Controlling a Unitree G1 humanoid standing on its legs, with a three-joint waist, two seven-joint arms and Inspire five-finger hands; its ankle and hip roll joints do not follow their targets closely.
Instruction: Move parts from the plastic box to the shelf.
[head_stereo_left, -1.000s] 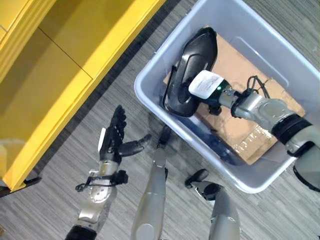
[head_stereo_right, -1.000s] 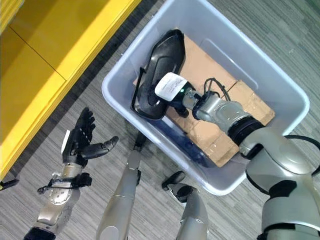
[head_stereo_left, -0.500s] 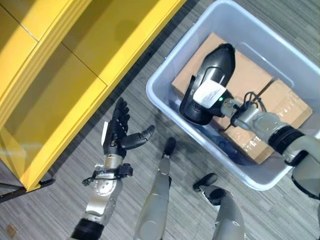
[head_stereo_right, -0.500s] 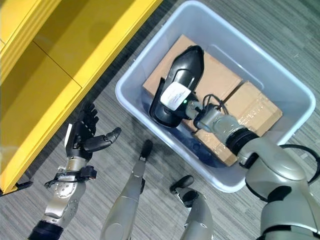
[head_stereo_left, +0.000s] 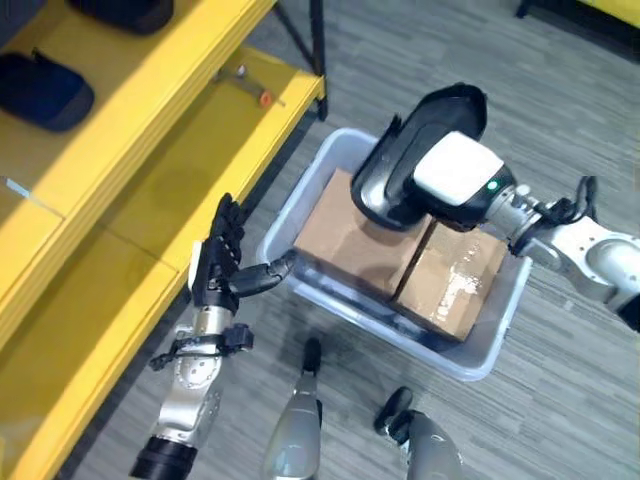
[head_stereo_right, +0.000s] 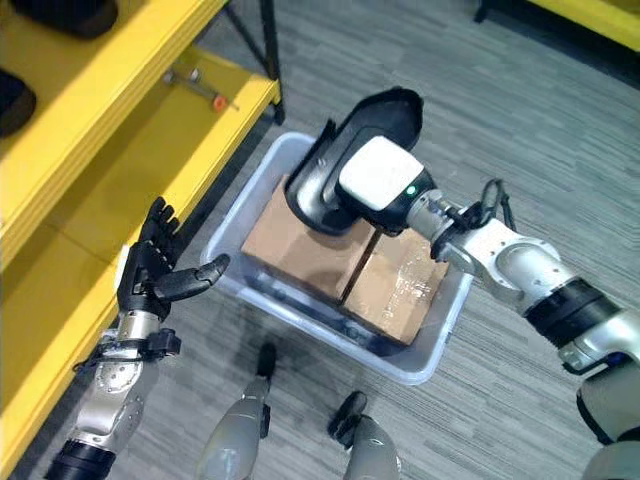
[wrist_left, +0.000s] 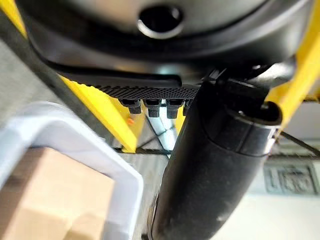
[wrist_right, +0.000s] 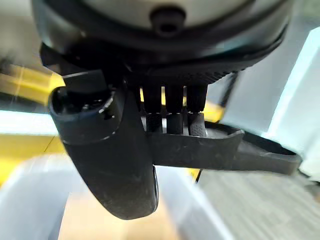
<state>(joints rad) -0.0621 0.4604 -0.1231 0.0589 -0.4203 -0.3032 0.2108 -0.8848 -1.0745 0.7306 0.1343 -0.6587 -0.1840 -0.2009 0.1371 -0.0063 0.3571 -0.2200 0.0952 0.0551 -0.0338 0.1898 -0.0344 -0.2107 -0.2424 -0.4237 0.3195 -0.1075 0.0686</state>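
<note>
The black part (head_stereo_left: 415, 165), a long curved shell of smooth dark plastic with a raised rim, is hanging in the air above the plastic box (head_stereo_left: 495, 320), well clear of the cartons inside. Its long axis is running diagonally, the rounded end pointing up and away from the robot, the lower end tilting down toward the near-left corner of the box. The right hand (head_stereo_left: 455, 185) is gripping it, fingers (wrist_right: 175, 107) curled over the part's edge and thumb closed against it, as the right wrist view shows.

Two brown cardboard cartons (head_stereo_left: 350, 245) are sitting side by side in the box, one with a glossy taped top. The box is pale translucent plastic with rounded corners, standing on grey striped carpet (head_stereo_left: 560, 380).

The yellow shelf (head_stereo_left: 150, 190) is rising in tiers to the left, with dark parts (head_stereo_left: 45, 90) lying on an upper tier and a small orange-tipped item (head_stereo_left: 262, 98) on a lower one. A black shelf leg (head_stereo_left: 317, 45) is standing by the box's far corner.

The left hand (head_stereo_left: 222, 265) is hovering between shelf and box, fingers straight and spread, thumb reaching toward the box wall, holding nothing.
</note>
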